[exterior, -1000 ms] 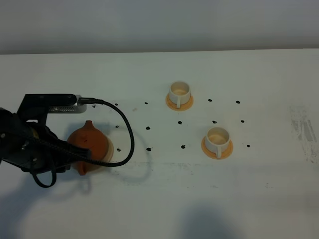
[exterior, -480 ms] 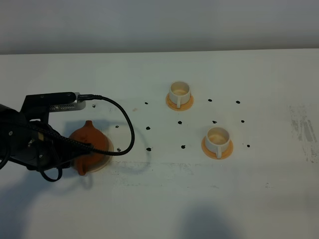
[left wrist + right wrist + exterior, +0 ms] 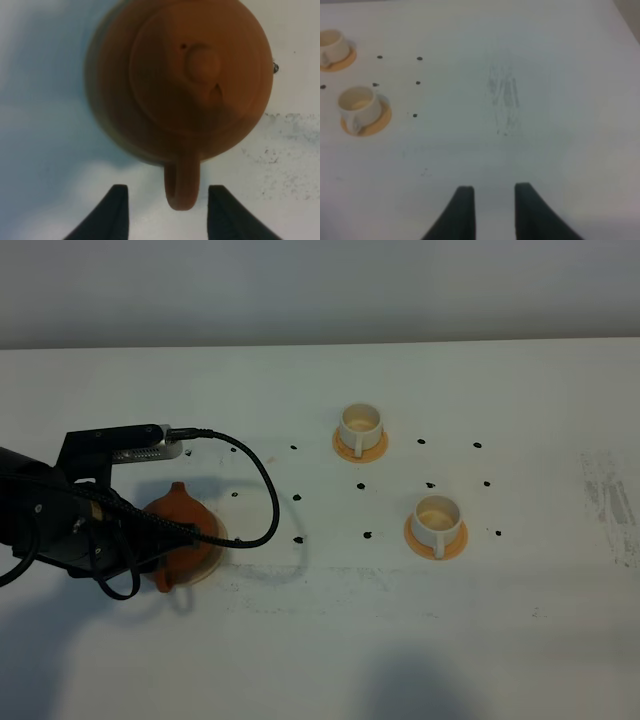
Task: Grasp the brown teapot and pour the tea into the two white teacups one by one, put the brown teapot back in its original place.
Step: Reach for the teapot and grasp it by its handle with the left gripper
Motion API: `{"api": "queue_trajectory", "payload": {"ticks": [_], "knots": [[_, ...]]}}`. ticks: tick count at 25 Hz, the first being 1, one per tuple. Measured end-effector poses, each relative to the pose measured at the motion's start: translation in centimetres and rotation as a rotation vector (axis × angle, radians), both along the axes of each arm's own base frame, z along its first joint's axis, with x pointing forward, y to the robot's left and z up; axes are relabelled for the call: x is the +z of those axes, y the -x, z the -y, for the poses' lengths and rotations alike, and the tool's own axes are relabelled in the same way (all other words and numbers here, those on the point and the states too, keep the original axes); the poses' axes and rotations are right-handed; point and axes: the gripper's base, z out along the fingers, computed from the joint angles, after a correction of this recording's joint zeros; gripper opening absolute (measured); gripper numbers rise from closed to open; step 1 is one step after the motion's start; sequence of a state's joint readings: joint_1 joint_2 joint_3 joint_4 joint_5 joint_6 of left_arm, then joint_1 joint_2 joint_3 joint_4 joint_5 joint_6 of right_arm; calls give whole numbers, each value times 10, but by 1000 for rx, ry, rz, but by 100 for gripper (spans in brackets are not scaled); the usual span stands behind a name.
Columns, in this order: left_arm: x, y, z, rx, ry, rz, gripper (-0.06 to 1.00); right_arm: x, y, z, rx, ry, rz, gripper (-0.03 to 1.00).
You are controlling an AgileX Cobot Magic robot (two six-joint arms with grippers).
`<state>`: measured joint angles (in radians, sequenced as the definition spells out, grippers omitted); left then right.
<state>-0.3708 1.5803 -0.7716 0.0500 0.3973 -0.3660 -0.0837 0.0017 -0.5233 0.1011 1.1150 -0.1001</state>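
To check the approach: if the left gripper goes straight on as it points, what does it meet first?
The handle of the teapot, which lies between the open fingers of the left gripper, seemingly untouched. Depth is unclear, so it may pass just above it.

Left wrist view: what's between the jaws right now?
The loop handle of the brown teapot sits between the open jaws, with a gap each side, in the left wrist view.
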Motion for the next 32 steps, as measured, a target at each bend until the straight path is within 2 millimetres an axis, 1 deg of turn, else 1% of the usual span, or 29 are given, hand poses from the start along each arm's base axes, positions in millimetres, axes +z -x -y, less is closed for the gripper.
{"api": "queue_trajectory", "payload": {"ticks": [4,22,29,32], "knots": [[0,0,1,-3,6,-4,40,0,0,0,0,0,0,22],[-1,2,1,-13,-3,-25,40,0,0,0,0,0,0,22],[-13,0,1,-43,-27,-57,40,0,0,0,0,0,1,22],[-13,-1,2,-51,-23,-41,40,0,0,0,0,0,1,22]]}}
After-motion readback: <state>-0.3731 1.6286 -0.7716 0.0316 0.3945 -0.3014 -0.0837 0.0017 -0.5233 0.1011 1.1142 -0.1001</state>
